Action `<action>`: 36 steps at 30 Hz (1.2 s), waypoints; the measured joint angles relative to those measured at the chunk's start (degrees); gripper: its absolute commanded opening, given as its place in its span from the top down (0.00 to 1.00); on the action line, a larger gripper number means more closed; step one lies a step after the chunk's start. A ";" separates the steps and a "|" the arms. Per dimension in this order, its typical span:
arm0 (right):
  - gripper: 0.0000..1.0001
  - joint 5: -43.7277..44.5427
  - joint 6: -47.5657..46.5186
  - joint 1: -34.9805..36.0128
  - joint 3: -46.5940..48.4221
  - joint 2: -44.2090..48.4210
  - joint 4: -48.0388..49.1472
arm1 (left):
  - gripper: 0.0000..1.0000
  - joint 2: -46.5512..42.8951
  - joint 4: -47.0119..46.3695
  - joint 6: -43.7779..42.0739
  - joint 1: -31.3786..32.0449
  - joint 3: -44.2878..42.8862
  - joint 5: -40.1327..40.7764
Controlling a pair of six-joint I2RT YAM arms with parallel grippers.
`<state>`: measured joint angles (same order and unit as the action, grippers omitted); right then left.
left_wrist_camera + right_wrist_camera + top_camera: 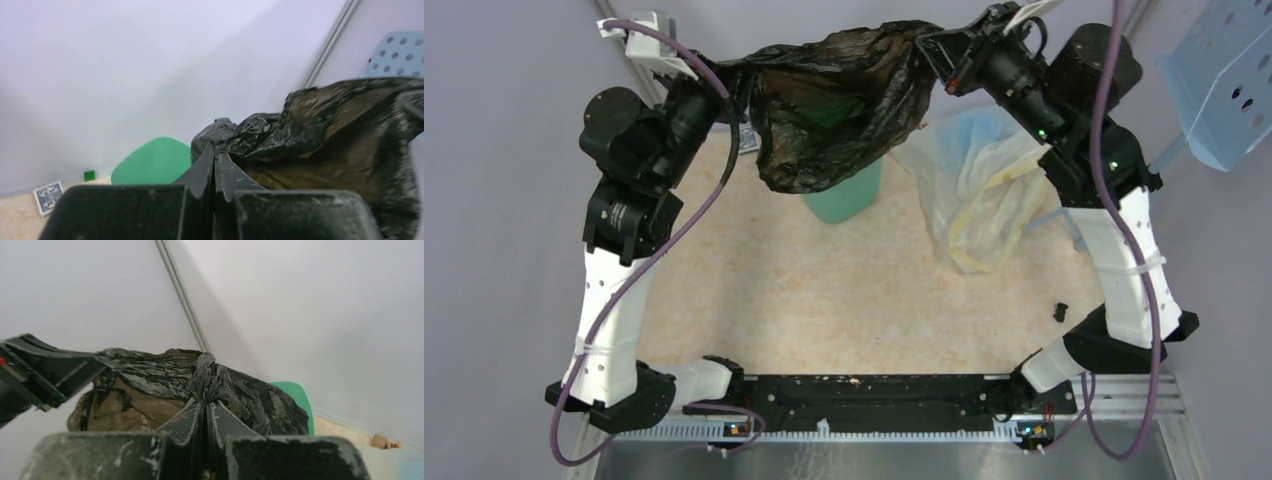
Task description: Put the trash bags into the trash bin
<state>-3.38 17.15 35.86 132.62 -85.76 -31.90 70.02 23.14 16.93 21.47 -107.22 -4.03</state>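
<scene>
Though speckled, a beige tabletop under the trash bin; lilac walls.

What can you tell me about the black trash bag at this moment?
The black trash bag is thin, glossy, crinkled plastic, hanging in the air with its mouth stretched open. The left gripper pinches one edge of the rim and the right gripper the opposite edge, both shut on bunched plastic. It sags between them over the green bin; whether it touches the bin is unclear.
</scene>
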 measured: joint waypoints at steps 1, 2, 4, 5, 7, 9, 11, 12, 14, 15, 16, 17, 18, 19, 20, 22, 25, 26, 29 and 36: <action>1.00 -0.11 0.13 0.00 -0.63 -0.52 0.74 | 1.00 0.76 0.50 -0.61 0.00 -1.84 0.70; 1.00 -0.26 0.50 0.00 -1.20 -1.27 1.51 | 1.00 1.33 0.74 -1.07 0.00 -3.28 1.20; 1.00 -0.55 1.01 -0.02 -1.77 -3.02 2.56 | 1.00 1.77 0.94 -1.77 0.00 -4.48 1.97; 1.00 -0.70 1.29 -0.02 -1.77 -3.93 2.80 | 1.00 1.79 1.01 -1.97 0.00 -4.52 2.16; 1.00 -1.05 1.99 -0.04 -2.29 -5.22 3.56 | 1.00 1.79 1.33 -2.12 0.00 -4.50 2.45; 1.00 -1.33 2.54 -0.04 -3.85 -5.64 4.04 | 1.00 1.88 1.29 -2.12 0.00 -4.09 2.45; 1.00 -1.42 2.99 -0.04 -5.38 -5.70 4.59 | 1.00 1.88 1.29 -2.12 0.00 -3.19 2.45; 1.00 -1.42 3.17 -0.04 -6.10 -5.70 5.01 | 1.00 2.14 1.46 -2.12 0.00 -2.91 2.43; 1.00 -1.42 3.56 -0.13 -7.23 -5.70 5.77 | 1.00 3.23 1.77 -2.10 0.00 -2.99 2.43; 1.00 -1.44 3.72 -0.35 -7.78 -5.73 5.97 | 1.00 4.15 2.14 -2.10 0.00 -3.34 2.40; 1.00 -1.46 3.98 -0.57 -8.04 -5.75 6.03 | 1.00 5.09 2.54 -2.10 -0.02 -3.78 2.43; 1.00 -1.46 4.09 -0.92 -8.13 -5.81 6.05 | 1.00 6.21 2.91 -2.10 -0.04 -4.26 2.45; 1.00 -1.53 4.22 -1.36 -8.20 -5.92 6.16 | 1.00 7.28 3.10 -2.10 -0.11 -4.44 2.47; 1.00 -1.55 4.46 -1.88 -8.28 -5.92 6.25 | 1.00 8.02 3.41 -2.10 -0.24 -4.44 2.47; 1.00 -1.68 4.61 -2.47 -8.46 -5.92 6.40 | 1.00 8.98 3.96 -2.10 -0.55 -4.44 2.45; 1.00 -1.97 5.14 -3.65 -8.46 -6.27 6.86 | 1.00 10.64 4.44 -2.08 -1.57 -4.44 2.40; 1.00 -3.02 6.40 -6.05 -8.46 -7.50 7.45 | 1.00 13.46 4.59 -1.68 -5.05 -4.72 1.55; 1.00 -3.28 6.73 -6.78 -8.46 -8.07 7.69 | 1.00 14.40 4.48 -1.38 -6.40 -4.98 1.01; 1.00 -4.20 7.87 -8.94 -8.46 -10.75 8.85 | 1.00 17.73 3.67 0.39 -11.58 -5.42 -1.68; 0.55 -5.73 9.16 -10.67 -8.04 -18.62 7.61 | 1.00 25.55 1.66 5.33 -19.21 -6.36 -9.97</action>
<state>-9.10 26.30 25.19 124.57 -104.38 -24.29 95.57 24.80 22.26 2.26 -113.58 -14.00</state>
